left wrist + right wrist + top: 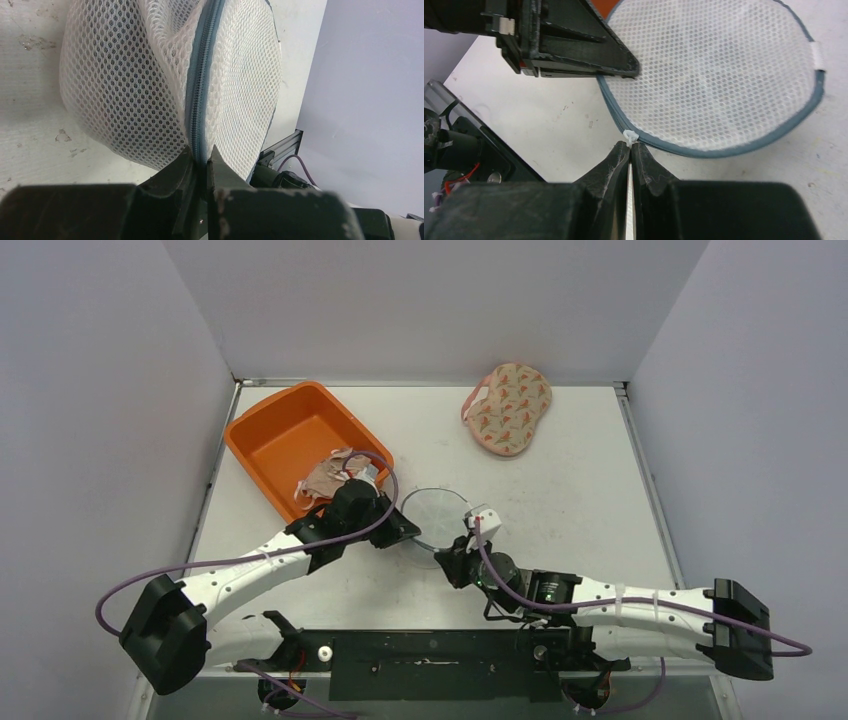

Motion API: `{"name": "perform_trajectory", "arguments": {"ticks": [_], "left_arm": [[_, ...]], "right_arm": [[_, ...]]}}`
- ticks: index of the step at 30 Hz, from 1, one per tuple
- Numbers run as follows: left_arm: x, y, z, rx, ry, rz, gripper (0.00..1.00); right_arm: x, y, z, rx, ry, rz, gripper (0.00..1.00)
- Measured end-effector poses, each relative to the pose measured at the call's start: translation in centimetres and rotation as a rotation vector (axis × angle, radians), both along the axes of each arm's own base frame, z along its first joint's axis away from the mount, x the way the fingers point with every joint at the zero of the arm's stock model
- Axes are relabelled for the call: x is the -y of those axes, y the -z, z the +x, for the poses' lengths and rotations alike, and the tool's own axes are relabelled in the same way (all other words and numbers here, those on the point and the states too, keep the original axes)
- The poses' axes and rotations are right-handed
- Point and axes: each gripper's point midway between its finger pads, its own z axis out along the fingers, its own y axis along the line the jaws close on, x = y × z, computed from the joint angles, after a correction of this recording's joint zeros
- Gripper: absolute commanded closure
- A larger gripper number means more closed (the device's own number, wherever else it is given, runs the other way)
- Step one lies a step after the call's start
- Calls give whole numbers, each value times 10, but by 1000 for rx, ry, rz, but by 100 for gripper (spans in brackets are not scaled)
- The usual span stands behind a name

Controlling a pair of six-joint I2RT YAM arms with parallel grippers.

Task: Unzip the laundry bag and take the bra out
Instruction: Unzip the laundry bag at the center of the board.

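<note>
The round white mesh laundry bag (pixel 436 512) with a grey zip band lies mid-table, and the zip looks closed. My left gripper (pixel 403 531) is shut on the bag's zip seam (pixel 200 100) at its left edge; the bag (pixel 125 80) bulges up in front of the fingers (pixel 186 160). My right gripper (pixel 458 558) is shut on the small white zip pull (pixel 629 135) at the bag's near rim (pixel 664 145). The bag's mesh (pixel 714 75) is see-through here, and no bra shows through it.
An orange tub (pixel 280 435) stands at the back left with a beige garment (pixel 328 478) on its near rim, close behind my left wrist. A floral padded bra-like piece (pixel 508 408) lies at the back right. My left gripper (pixel 574 45) also fills the upper left of the right wrist view.
</note>
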Motion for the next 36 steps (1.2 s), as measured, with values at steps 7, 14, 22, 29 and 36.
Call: {"name": "perform_trajectory", "arguments": {"ticks": [7,14,22,29,36], "left_arm": [[0,-1,-1,6,30,-2,100],[7,-3,-1,17,94,-8,100],[34,-32,20,91,239,19,56],[21,-28,37,99,192,68,7],[-25,-40,11,122,98,123,4]], "right_arm": [[30,11,-1,-23,67,-33,95],[51,11,2,-34,136,-44,95],[57,9,-5,-16,118,-9,95],[41,21,-6,-26,90,-16,95],[15,32,-6,-27,31,-47,95]]}}
